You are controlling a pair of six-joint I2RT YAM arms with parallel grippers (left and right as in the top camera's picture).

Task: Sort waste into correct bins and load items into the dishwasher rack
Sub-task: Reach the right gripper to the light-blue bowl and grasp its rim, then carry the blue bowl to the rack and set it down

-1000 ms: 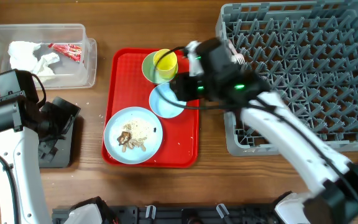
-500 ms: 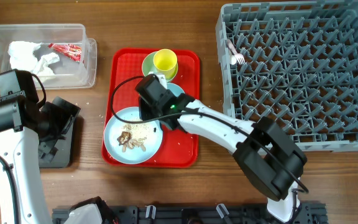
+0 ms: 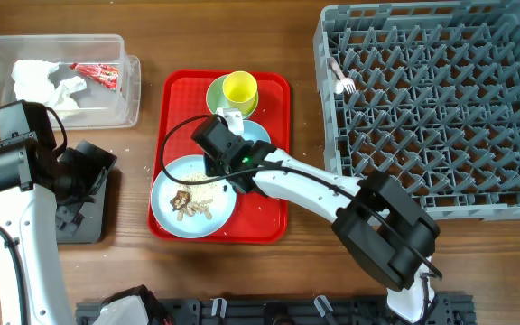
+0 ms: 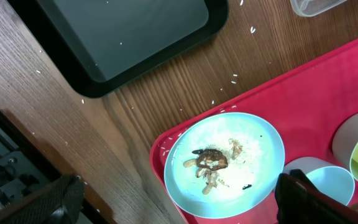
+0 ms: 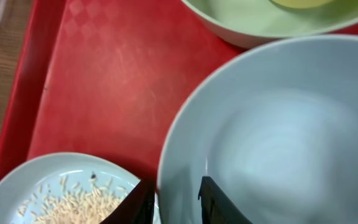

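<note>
My right gripper (image 5: 173, 194) is closing on the lower-left rim of the light blue bowl (image 5: 278, 137), one finger inside the bowl and one outside. In the overhead view the right gripper (image 3: 227, 153) covers most of that bowl (image 3: 258, 135) on the red tray (image 3: 273, 217). Just behind it, the yellow cup (image 3: 240, 88) sits in the pale green bowl (image 5: 260, 22). The light blue plate (image 3: 192, 194) holds food scraps (image 4: 210, 165). My left gripper (image 4: 182, 208) hangs open to the left of the red tray. Napkins (image 3: 43, 81) and a red wrapper (image 3: 97, 74) lie in the clear tub (image 3: 129, 90).
The grey dishwasher rack (image 3: 441, 108) fills the right side, with a white fork (image 3: 341, 79) in its left part. A black tray (image 4: 123, 37) lies left of the red tray, partly under my left arm. Grains of rice dot the wood near it.
My right arm swung from the rack's edge over to the red tray and came down at the light blue bowl. Its jaws narrowed onto the rim. The left arm stayed still.
</note>
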